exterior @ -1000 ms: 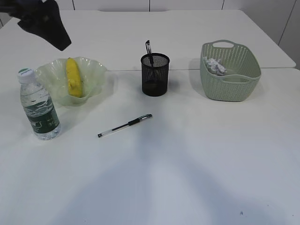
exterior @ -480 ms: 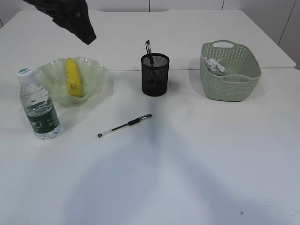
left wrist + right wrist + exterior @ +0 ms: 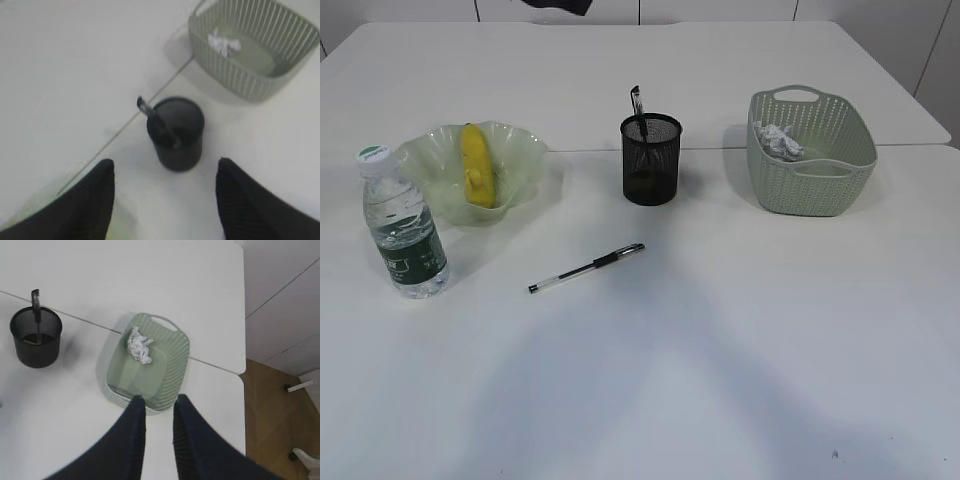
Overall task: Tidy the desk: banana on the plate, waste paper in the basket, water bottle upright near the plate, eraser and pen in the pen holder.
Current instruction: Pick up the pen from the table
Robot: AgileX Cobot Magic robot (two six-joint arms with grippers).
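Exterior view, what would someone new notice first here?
Probably the yellow banana in the pale green plate at the left, with the upright water bottle beside it. Then the lone pen lying on the white table in front of the black mesh pen holder.

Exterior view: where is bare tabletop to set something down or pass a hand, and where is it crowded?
Bare: the whole near half in front of the loose pen; the gap between pen holder and basket; the far strip behind them. Crowded: the left, where the water bottle stands close beside the plate holding the banana.
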